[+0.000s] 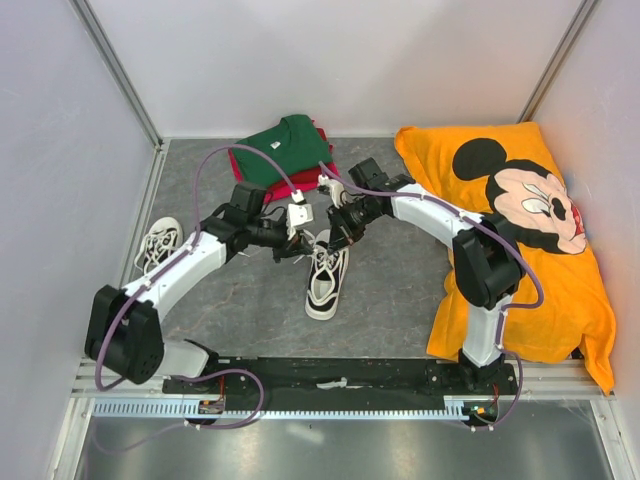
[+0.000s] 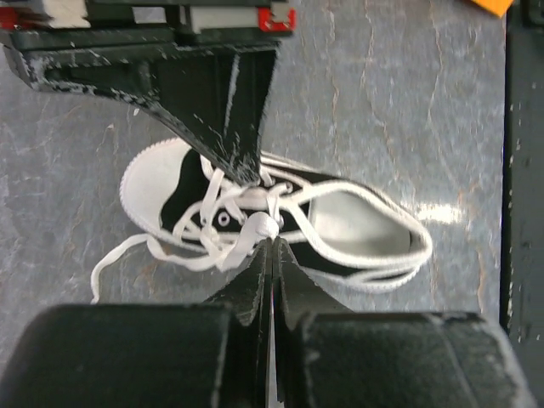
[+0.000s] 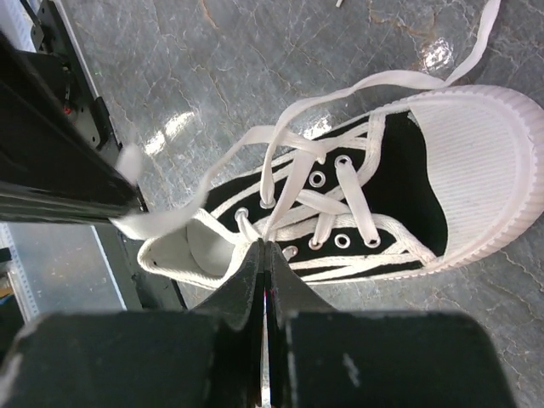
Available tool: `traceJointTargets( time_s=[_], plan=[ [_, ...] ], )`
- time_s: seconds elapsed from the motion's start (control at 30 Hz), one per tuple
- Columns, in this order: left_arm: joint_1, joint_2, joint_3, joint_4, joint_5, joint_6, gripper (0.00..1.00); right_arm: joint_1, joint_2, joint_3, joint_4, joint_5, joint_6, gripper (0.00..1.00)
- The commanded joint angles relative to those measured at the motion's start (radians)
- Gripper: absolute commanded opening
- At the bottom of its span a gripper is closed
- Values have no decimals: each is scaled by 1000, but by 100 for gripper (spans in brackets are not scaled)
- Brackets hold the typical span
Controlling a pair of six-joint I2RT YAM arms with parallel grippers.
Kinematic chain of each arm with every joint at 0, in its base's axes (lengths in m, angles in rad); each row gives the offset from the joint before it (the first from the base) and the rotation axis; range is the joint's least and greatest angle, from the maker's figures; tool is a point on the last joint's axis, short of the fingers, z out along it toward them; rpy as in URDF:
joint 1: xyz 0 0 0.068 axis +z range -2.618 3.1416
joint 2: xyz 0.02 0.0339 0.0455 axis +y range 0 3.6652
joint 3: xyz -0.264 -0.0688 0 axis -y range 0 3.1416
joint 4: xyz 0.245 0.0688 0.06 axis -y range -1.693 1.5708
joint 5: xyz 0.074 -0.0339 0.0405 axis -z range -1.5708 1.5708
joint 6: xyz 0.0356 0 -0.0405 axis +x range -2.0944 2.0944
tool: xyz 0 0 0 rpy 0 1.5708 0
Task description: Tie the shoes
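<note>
Both grippers are down on the same shoe, mid-table.

- centre shoe (image 1: pixel 326 285): lies on its sole on the grey table (image 1: pixel 400 290) between the two arms. Its heel opening points to the near rail and its toe points away. The laced part sits directly under both grippers.
- left gripper (image 2: pixel 272 242): fingers are pressed together with no gap. The tips pinch a white lace (image 2: pixel 260 225) bunched over the tongue, about mid-eyelets. The shoe lies straight below and ahead of the tips, with the toe to the left in the left wrist view.
- right gripper (image 3: pixel 263 246): fingers are also squeezed together, clamped on the lace where the strands meet by the upper eyelets near the ankle opening. In the right wrist view the toe cap is to the right and the opening is just left of the tips.
- In the left wrist view the two grippers are nearly tip to tip. The right one's finger comes down from the top onto the lacing just above the left tips.
- loose lace end (image 2: pixel 115 259): trails on the table off the toe side.
- second shoe (image 1: pixel 157 245): sits at the far left by the wall beside the left arm's forearm, well apart from both grippers. Its laces are slack.
- A green shirt (image 1: pixel 280 142) is folded on top of a red shirt (image 1: pixel 240 165) behind the grippers.
- An orange Mickey cloth (image 1: pixel 520 290) lies along the right side.
</note>
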Motion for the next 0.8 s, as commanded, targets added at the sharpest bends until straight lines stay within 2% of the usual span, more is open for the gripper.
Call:
traceJointTargets(
  time_s=[0.0, 0.3, 0.5, 0.77],
  plan=[
    [-23, 89, 50, 102, -3, -202, 1, -22, -54, -14, 36, -72, 21, 0],
    [-66, 123, -49, 368, -115, -308, 2, -38, -54, -24, 60, -107, 41, 0],
    [-77, 163, -115, 481, -87, -282, 1, -41, -56, -31, 71, -124, 56, 0],
    [-81, 229, -112, 512, -96, -282, 2, -50, -65, -54, 88, -136, 65, 0]
  ],
)
